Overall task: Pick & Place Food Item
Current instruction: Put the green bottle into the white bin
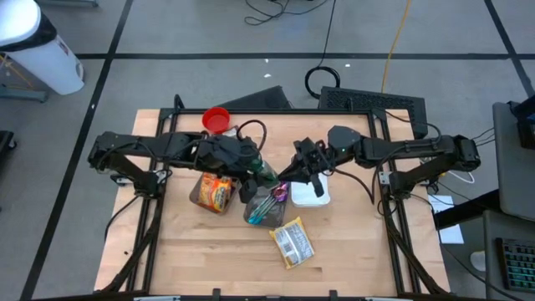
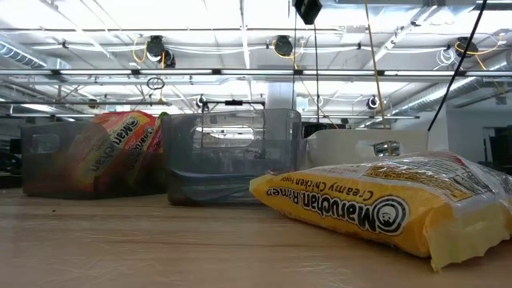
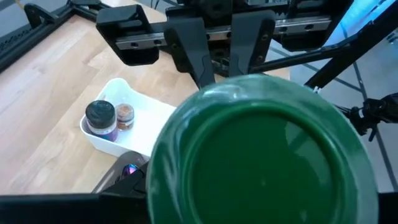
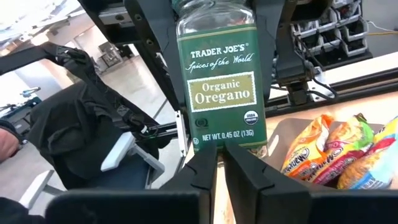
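Observation:
A glass oregano jar (image 4: 222, 93) with a green label hangs above the middle of the table, with my left gripper (image 1: 261, 171) shut on it. Its green lid (image 3: 261, 149) fills the left wrist view and hides my left fingers there. My right gripper (image 4: 221, 163) comes level from the table's right. It is shut, and its fingertips stand at the jar's lower end. A yellow ramen pack (image 1: 292, 244) lies flat on the table nearer the front edge. My left gripper pinches the jar's glass sides (image 4: 186, 25) at the label between its two fingers (image 4: 149, 43), which reach it from the table's left. The jar is lifted clear of the table, tilted, lid toward the left. My right gripper's fingertips (image 4: 202, 165) stand at the jar's bottom edge (image 4: 261, 146); whether they touch it I cannot tell.
Below the grippers stand a clear bin holding an orange ramen pack (image 1: 216, 192), a second clear bin (image 1: 266, 205), and a white tray (image 3: 149, 118) with two small spice jars (image 3: 102, 118). A red cup (image 1: 216, 119) sits at the far edge.

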